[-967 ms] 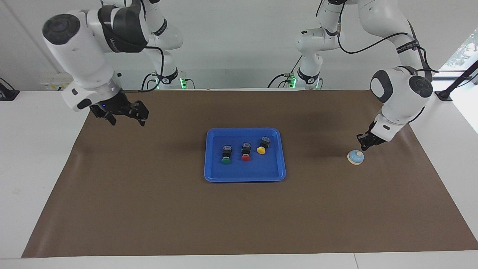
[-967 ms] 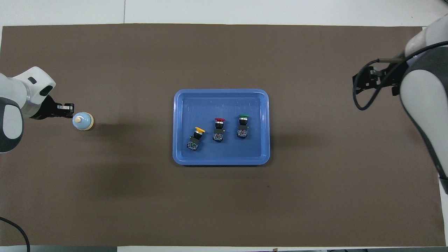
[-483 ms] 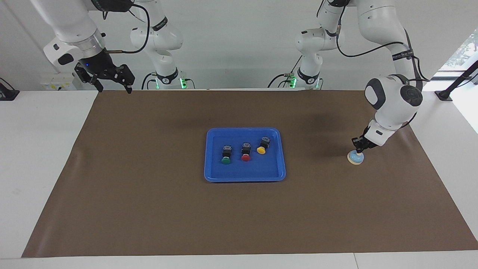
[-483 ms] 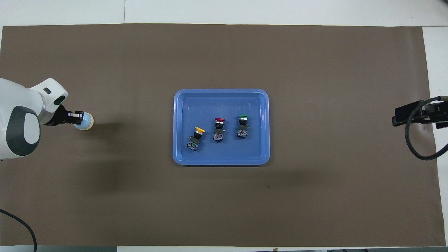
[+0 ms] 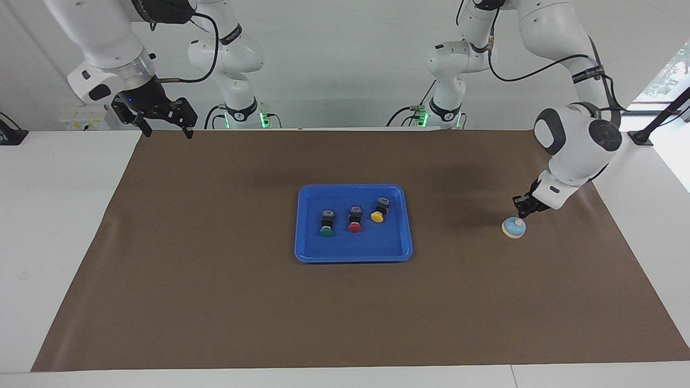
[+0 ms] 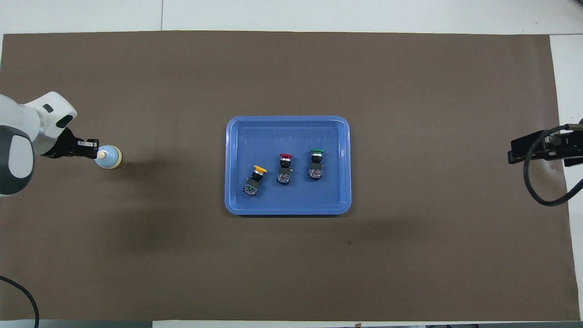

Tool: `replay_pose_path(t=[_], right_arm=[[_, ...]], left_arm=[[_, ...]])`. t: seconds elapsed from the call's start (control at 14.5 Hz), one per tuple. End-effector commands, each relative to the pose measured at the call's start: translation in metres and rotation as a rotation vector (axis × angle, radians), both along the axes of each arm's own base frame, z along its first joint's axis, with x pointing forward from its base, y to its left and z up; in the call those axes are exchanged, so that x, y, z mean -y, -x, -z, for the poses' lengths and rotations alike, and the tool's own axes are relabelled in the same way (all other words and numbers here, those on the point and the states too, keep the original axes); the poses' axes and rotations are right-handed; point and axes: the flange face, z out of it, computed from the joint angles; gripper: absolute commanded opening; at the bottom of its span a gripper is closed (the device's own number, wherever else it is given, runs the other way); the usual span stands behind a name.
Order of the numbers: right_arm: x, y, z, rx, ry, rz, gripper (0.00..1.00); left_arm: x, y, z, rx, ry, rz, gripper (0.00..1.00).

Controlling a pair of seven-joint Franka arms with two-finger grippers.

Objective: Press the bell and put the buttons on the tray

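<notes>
The light-blue bell (image 5: 513,227) (image 6: 108,157) stands on the brown mat toward the left arm's end of the table. My left gripper (image 5: 522,209) (image 6: 93,146) hangs just above its cream knob, shut and holding nothing, with a small gap to the knob. The blue tray (image 5: 353,257) (image 6: 288,119) lies at the middle of the mat. In it lie three buttons: green (image 5: 325,231) (image 6: 317,151), red (image 5: 354,227) (image 6: 285,156) and yellow (image 5: 377,216) (image 6: 259,169). My right gripper (image 5: 161,119) is open and empty, raised over the mat's edge at the right arm's end.
The brown mat (image 5: 215,302) covers most of the white table (image 5: 54,215). A black cable loop (image 6: 542,191) hangs by the right gripper. The arm bases (image 5: 345,116) stand at the robots' edge.
The left gripper dropped onto the bell's knob and has now lifted slightly off it. The right arm swung up and back to the mat's edge and holds there.
</notes>
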Motion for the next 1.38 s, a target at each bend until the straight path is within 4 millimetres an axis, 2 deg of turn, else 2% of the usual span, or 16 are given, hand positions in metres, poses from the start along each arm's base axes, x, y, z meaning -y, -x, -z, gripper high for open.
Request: replay_pose_path(t=[0.0,0.07,0.14,0.21,0.28,0.41,0.55,0.9,1.11,1.31], right_arm=[[0.0,0.002,-0.003,0.02,-0.01,-0.008,1.0],[-0.001,0.002,-0.003,0.02,-0.011,-0.011,1.0],[-0.001,0.003,-0.003,0.017,-0.011,-0.008,1.0],[-0.001,0.003,-0.003,0.015,-0.011,-0.008,1.0],[-0.002,0.004,-0.002,0.009,-0.011,-0.013,1.0],[-0.002,0.005,-0.002,0.009,-0.01,-0.013,1.0],[-0.001,0.005,-0.002,0.009,-0.01,-0.011,1.0],[-0.001,0.004,-0.001,0.007,-0.011,-0.011,1.0],[-0.001,0.004,-0.001,0.007,-0.011,-0.011,1.0],[-0.001,0.004,-0.001,0.007,-0.011,-0.011,1.0]], left_arm=[[0.005,0.013,-0.101,-0.025,-0.007,0.015,0.12],[0.008,0.026,-0.132,-0.024,-0.005,0.018,0.47],[0.012,0.037,-0.151,-0.024,-0.005,0.021,0.99],[0.013,0.05,-0.17,-0.018,-0.006,0.023,1.0],[0.018,0.056,-0.178,-0.025,-0.003,0.031,1.0],[0.024,0.061,-0.198,-0.028,-0.002,0.041,1.0],[0.039,0.061,-0.215,-0.013,0.0,0.068,1.0],[0.045,0.06,-0.212,-0.014,-0.015,0.082,1.0],[0.048,0.052,-0.197,-0.048,-0.018,0.089,1.0],[0.052,0.05,-0.212,-0.033,-0.022,0.098,1.0]])
